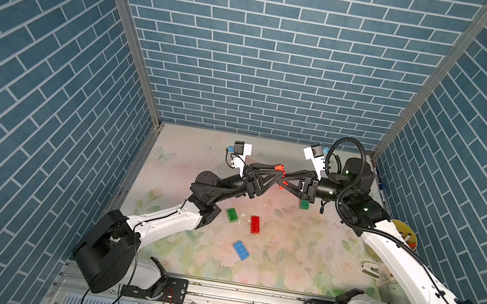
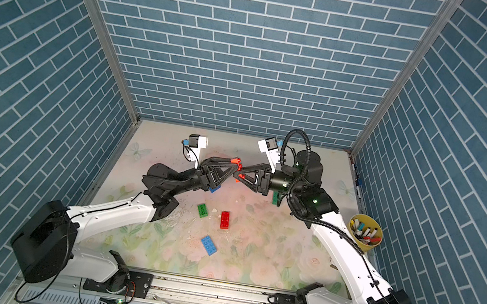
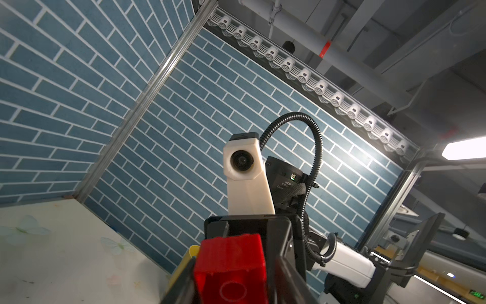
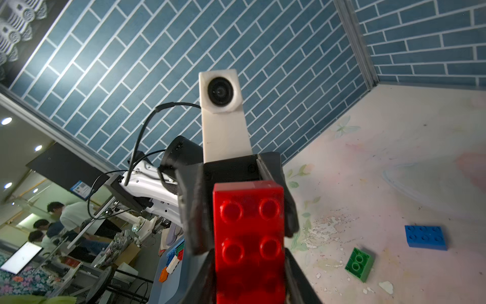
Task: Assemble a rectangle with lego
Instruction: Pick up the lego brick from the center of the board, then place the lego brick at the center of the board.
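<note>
- While passing the held red brick (image 4: 248,223) from one arm to the other in the air, at 12 o'clock of the table (image 1: 283,265): handover step, with no rectangle begun.
- Right gripper (image 1: 284,180): clenched on one end of that brick.
- Left gripper (image 1: 278,172): flanking its other end; gripping or released, cannot tell.
- Next, likely: calls for a clean parting, then a descent to the loose red brick (image 1: 255,224) at 6 o'clock, with the green brick (image 1: 232,215) at its 9 o'clock.
</note>
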Available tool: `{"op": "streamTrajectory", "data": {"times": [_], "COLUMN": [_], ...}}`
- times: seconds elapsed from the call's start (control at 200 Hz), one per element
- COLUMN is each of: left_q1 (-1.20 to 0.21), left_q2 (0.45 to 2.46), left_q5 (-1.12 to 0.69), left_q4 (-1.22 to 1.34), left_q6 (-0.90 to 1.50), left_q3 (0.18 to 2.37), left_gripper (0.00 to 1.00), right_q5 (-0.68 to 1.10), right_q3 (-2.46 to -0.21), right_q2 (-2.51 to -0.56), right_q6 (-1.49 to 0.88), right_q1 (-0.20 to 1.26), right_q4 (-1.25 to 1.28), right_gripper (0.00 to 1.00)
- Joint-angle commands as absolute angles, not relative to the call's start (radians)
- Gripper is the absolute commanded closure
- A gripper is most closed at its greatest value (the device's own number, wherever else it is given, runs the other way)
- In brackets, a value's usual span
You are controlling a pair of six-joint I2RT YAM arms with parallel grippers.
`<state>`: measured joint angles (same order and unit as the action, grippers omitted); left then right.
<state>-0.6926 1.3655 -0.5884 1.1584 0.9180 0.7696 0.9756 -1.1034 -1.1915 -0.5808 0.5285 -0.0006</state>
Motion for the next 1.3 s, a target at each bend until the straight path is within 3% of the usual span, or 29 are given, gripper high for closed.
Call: {"op": "streamTrajectory", "data": {"times": [0.0, 0.035, 0.105, 0.27, 0.415, 0.545, 0.825, 1.29], "left_q1": [-0.701, -0.701, -0.697, -0.693, -0.693, -0.693, -0.693, -0.677], "left_q2": [1.314, 1.295, 1.240, 1.095, 1.040, 1.060, 1.135, 1.141], "left_q5": [-0.566, -0.543, -0.470, -0.154, 0.242, 0.412, 0.469, 0.364], "left_q4": [1.074, 1.038, 0.920, 0.565, 0.243, 0.035, -0.098, -0.028], "left_q6": [0.822, 0.798, 0.741, 0.583, 0.547, 0.495, 0.490, 0.436], "left_q3": [0.767, 0.766, 0.757, 0.772, 0.838, 0.896, 0.918, 0.831], "left_gripper": [0.23, 0.19, 0.00, 0.00, 0.00, 0.00, 0.00, 0.00], "right_q5": [0.868, 0.849, 0.797, 0.664, 0.494, 0.293, 0.006, -0.051], "right_q3": [-1.139, -1.147, -1.165, -1.200, -1.231, -1.320, -1.431, -1.534], "right_q2": [-1.188, -1.188, -1.190, -1.224, -1.307, -1.432, -1.684, -1.950], "right_q6": [-0.530, -0.510, -0.472, -0.385, -0.330, -0.296, -0.352, -0.398], "right_q1": [0.532, 0.532, 0.531, 0.533, 0.567, 0.629, 0.669, 0.671], "right_q4": [-0.144, -0.180, -0.256, -0.429, -0.566, -0.707, -0.797, -0.752], "right_gripper": [0.74, 0.74, 0.73, 0.72, 0.72, 0.72, 0.72, 0.71]}}
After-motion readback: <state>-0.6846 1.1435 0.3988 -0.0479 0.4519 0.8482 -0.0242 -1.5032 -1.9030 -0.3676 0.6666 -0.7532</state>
